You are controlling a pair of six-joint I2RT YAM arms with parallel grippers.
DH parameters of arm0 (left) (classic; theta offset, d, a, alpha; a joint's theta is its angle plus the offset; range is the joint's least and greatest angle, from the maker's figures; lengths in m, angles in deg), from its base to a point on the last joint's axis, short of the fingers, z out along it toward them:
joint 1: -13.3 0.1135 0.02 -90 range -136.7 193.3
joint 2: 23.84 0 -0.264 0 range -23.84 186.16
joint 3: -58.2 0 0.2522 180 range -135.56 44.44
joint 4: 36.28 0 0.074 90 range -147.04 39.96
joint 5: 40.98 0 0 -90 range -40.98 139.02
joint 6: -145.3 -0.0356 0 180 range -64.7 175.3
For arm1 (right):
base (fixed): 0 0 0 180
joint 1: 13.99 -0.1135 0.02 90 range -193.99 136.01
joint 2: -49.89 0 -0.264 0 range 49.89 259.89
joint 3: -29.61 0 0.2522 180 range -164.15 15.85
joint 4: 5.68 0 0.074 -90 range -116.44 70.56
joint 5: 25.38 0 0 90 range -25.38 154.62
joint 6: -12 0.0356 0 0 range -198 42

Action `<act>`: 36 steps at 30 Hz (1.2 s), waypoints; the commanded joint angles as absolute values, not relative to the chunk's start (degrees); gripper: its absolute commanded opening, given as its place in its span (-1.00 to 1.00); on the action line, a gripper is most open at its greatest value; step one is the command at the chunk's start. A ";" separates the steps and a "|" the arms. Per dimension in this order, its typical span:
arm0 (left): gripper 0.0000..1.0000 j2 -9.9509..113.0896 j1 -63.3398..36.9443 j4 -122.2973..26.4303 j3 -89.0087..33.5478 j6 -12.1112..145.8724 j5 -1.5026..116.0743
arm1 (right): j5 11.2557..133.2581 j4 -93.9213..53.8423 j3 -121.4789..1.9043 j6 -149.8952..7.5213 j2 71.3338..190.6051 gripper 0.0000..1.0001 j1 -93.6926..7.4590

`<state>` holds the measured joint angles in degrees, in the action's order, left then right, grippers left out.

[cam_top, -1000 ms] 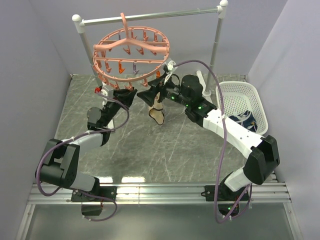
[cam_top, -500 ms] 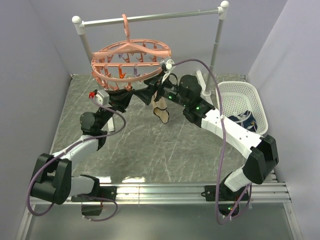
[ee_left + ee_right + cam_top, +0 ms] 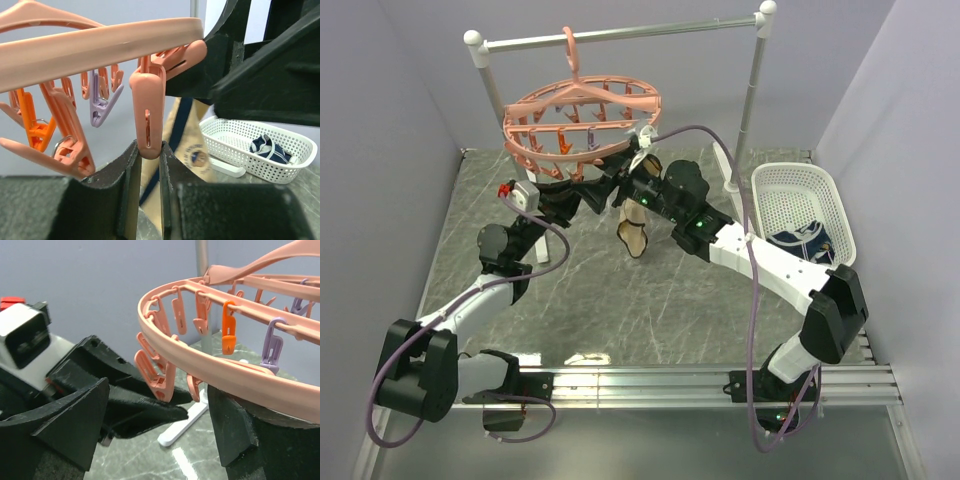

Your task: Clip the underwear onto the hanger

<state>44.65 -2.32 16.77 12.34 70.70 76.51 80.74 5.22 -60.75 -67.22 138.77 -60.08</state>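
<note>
Now the left gripper (image 3: 148,152) is nearly closed, pinching the bottom of a pink clip (image 3: 148,115) on the hanger (image 3: 100,47) rim. The right gripper (image 3: 159,395) crowds in just right, jaws wide, with the rim crossing the gap. The underwear (image 3: 632,228) dangles beneath it, behind the clip; what holds it is unclear. A white basket (image 3: 775,190) sits far right.
</note>
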 commanded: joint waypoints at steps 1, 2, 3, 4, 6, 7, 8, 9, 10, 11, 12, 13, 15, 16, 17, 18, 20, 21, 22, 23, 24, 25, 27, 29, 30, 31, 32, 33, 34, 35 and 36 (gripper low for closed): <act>-0.93 42.70 -3.05 16.76 12.45 68.92 77.68 | 75.79 11.67 -61.58 -69.56 140.06 0.70 -60.92; -0.94 42.70 -3.05 16.59 12.45 69.01 77.59 | 75.43 11.67 -61.50 -69.48 140.33 0.69 -61.01; -0.94 42.61 -3.13 17.02 12.62 69.01 77.50 | 75.08 11.76 -61.41 -68.95 140.68 0.66 -61.10; -0.94 42.61 -3.22 16.85 12.62 69.01 77.33 | 74.73 12.19 -61.41 -68.34 141.20 0.66 -61.10; -0.94 42.61 -3.40 16.50 12.53 68.84 77.15 | 74.72 13.16 -61.23 -66.85 141.64 0.65 -61.19; -0.94 42.61 -3.48 16.23 12.53 68.84 77.24 | 74.55 13.86 -61.32 -66.49 141.99 0.65 -61.36; -0.94 42.61 -3.57 16.15 12.45 68.31 77.32 | 73.94 14.04 -61.58 -66.23 142.17 0.64 -61.54; -0.94 42.52 -3.66 15.97 12.45 68.13 77.15 | 73.67 14.22 -61.85 -65.79 142.26 0.63 -61.80; -0.94 42.43 -3.75 15.53 12.53 68.05 77.06 | 73.49 14.39 -62.02 -65.52 142.61 0.62 -61.72; -0.95 42.52 -3.84 15.44 12.62 67.87 76.97 | 72.88 14.74 -62.37 -65.26 142.70 0.61 -61.89; -0.95 42.35 -3.92 15.35 12.71 67.87 76.89 | 72.70 14.83 -62.55 -64.56 142.79 0.60 -61.89; -0.95 42.26 -3.92 15.18 12.97 67.78 76.89 | 72.27 14.75 -62.81 -64.29 142.96 0.56 -61.89; -0.95 42.00 -4.10 14.91 13.23 67.34 76.62 | 71.30 14.66 -63.34 -63.24 143.14 0.51 -61.80; -0.95 41.91 -4.10 14.83 13.41 67.25 76.45 | 71.03 14.48 -63.78 -62.71 143.14 0.49 -61.89; -0.95 41.91 -4.19 14.74 13.59 67.17 76.36 | 70.86 14.39 -63.87 -62.36 143.14 0.49 -61.89; -0.95 41.73 -4.10 14.65 13.76 67.25 76.36 | 70.94 14.31 -64.04 -61.49 143.14 0.48 -61.89; -0.95 41.64 -4.19 14.56 14.03 66.99 76.18 | 71.38 13.78 -64.57 -60.60 143.05 0.47 -61.89; -0.95 41.64 -4.10 14.48 14.20 66.99 76.27 | 71.73 13.52 -64.83 -60.16 143.05 0.35 -61.89; -0.95 41.55 -4.19 14.47 14.29 66.90 76.18 | 71.30 12.91 -65.10 -59.81 143.14 0.28 -61.89; -0.95 41.55 -4.28 14.56 14.29 66.82 76.10 | 70.86 12.46 -65.45 -58.94 143.23 0.22 -61.80; -0.95 41.47 -4.28 14.39 14.29 66.64 76.09 | 70.77 12.11 -65.63 -58.58 143.40 0.08 -61.89; -0.95 41.47 -4.36 14.30 14.21 66.38 76.01 | 70.25 11.24 -65.89 -58.14 143.40 0.00 -61.80; -0.95 41.38 -4.54 14.21 14.29 66.02 75.66 | 69.72 10.36 -66.50 -56.39 143.84 -0.25 -61.80; -0.90 41.29 -4.63 14.12 14.38 65.67 75.66 | 70.24 9.12 -67.20 -54.55 144.11 -0.58 -61.45; -0.82 41.12 -4.71 14.21 14.64 65.76 75.48 | 70.50 8.86 -67.30 -54.01 144.11 -0.70 -61.45; -0.64 40.94 -4.72 13.69 14.73 66.02 74.96 | 70.68 8.51 -67.47 -53.57 144.11 -0.83 -61.45; -0.55 40.42 -4.72 13.25 14.82 66.28 74.52 | 70.42 8.24 -67.65 -52.96 144.02 -0.92 -61.45; -0.46 40.06 -4.72 12.64 14.82 66.55 74.16 | 70.24 7.98 -67.74 -52.60 143.93 -1.00 -61.28; -0.32 39.71 -4.63 11.50 14.91 67.33 72.94 | 70.33 7.72 -67.74 -52.25 143.93 -1.00 -61.10; -0.28 38.93 -4.63 10.70 14.73 67.78 72.50 | 70.76 7.63 -67.65 -51.73 143.84 -1.00 -61.01; -0.22 38.48 -4.63 10.35 14.73 68.04 72.23 | 70.77 7.63 -67.56 -51.64 143.76 -1.00 -61.01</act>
<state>41.11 -4.44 11.00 14.55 67.03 74.08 71.75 7.89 -65.17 -54.30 144.08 -61.61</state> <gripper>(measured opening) 0.366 0.105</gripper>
